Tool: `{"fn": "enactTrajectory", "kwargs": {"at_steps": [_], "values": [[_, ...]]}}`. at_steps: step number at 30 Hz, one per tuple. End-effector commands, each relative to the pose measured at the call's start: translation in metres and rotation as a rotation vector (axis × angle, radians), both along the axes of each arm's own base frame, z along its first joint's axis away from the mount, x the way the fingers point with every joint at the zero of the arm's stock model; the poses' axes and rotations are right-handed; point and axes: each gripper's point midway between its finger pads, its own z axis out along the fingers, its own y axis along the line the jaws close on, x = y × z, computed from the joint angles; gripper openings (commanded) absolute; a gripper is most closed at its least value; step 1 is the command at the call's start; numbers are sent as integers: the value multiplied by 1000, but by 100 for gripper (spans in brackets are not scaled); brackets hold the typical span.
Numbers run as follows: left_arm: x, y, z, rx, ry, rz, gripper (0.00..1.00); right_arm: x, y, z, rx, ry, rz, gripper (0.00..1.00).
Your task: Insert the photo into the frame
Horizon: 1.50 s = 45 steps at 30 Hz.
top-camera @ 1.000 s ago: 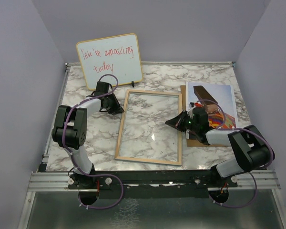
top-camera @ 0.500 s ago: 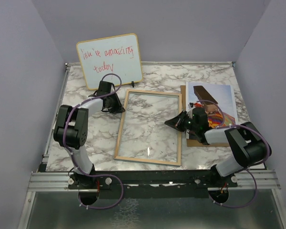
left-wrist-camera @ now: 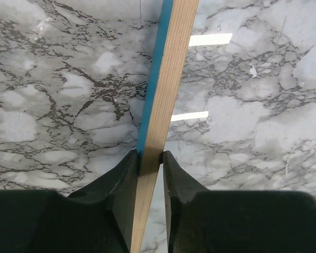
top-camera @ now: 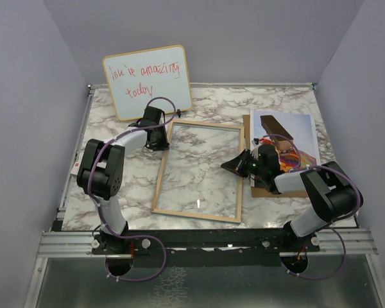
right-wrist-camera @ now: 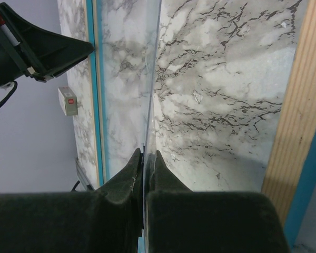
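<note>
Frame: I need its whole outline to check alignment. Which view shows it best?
Top external: the whole frame shows. Left wrist shows only one rail between its fingers; right wrist, mostly the pane edge-on.

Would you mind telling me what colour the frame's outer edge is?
Bright blue, beside the light wood face; the frame shows it best in the left wrist view.

You have one frame [top-camera: 162,172], one photo [top-camera: 295,138], one brown backing board [top-camera: 246,131] and one whiteboard [top-camera: 149,80], all on one marble table [top-camera: 212,102]. You have two grippers: left gripper [left-wrist-camera: 150,155] and right gripper [right-wrist-camera: 146,154]. Count perhaps one small white box [right-wrist-camera: 68,100]; it shows poorly.
</note>
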Motion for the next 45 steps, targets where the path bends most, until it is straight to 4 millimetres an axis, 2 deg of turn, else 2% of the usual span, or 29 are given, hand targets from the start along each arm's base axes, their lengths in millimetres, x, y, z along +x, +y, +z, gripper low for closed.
{"fn": "enactTrajectory", "kwargs": {"at_steps": [1, 6, 16, 22, 24, 31, 37, 45], "values": [[-73, 23, -70, 211, 293, -105, 28, -9, 18, 5, 19, -9, 110, 1], [-71, 31, -70, 309, 306, -151, 29, -8, 18, 1, 4, -1, 112, 1], [-68, 29, -67, 328, 291, -147, 6, -9, 18, -3, -4, 19, 120, 1], [-71, 37, -72, 369, 309, -130, 1, -10, 17, -6, -17, 41, 117, 3], [-73, 41, -74, 392, 319, -120, 0, -10, 15, -6, -28, 55, 109, 6], [-78, 55, -78, 463, 343, -98, 0, -5, 8, 0, -87, 85, 68, 30], [-80, 59, -81, 482, 356, -95, 0, 0, -1, 10, -144, 113, 15, 56], [-79, 54, -81, 454, 357, -112, 0, -5, -26, 7, -280, 177, -71, 63]]}}
